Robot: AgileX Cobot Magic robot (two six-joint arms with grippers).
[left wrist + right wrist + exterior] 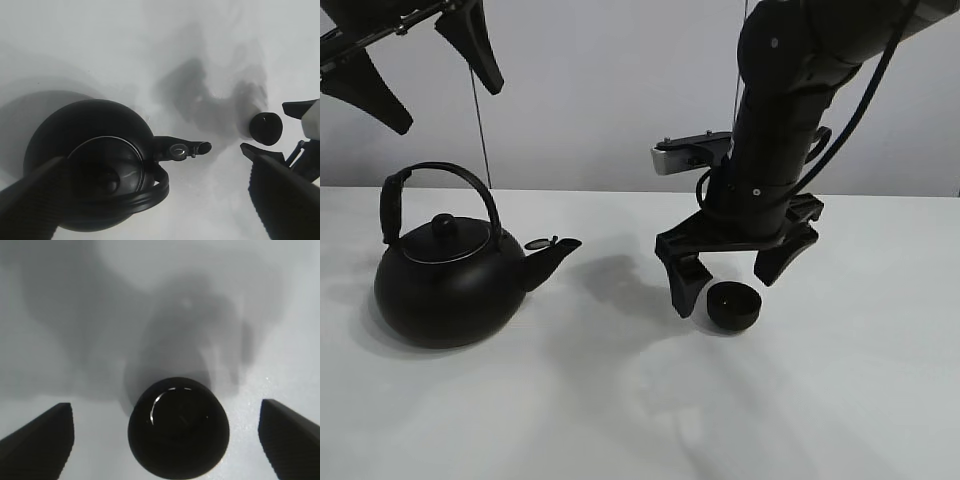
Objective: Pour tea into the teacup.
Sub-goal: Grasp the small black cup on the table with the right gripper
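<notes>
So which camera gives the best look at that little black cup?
The right wrist view: the teacup is large and close, rim visible. The high view shows it small by the right tool; the left wrist view, tiny.

Cup sides: the right tool [725, 294] straddles the cup [733, 305], one finger on each side, with a strip of bare bench [840, 400] between cup and each finger.
Above cup: blocked by the right arm [785, 110] and its wrist.
Spout to cup: open bench between the kettle [445, 275] spout [555, 255] and the cup; only the right tool's nearer finger stands in it.
Above kettle: free air up to the left tool [448, 105], which hangs high with its fingers spread.
Handle: the arched handle [440, 175] stands up over the lid, with a gap beneath the arch.
Near side: bare bench in front of kettle and cup.
</notes>
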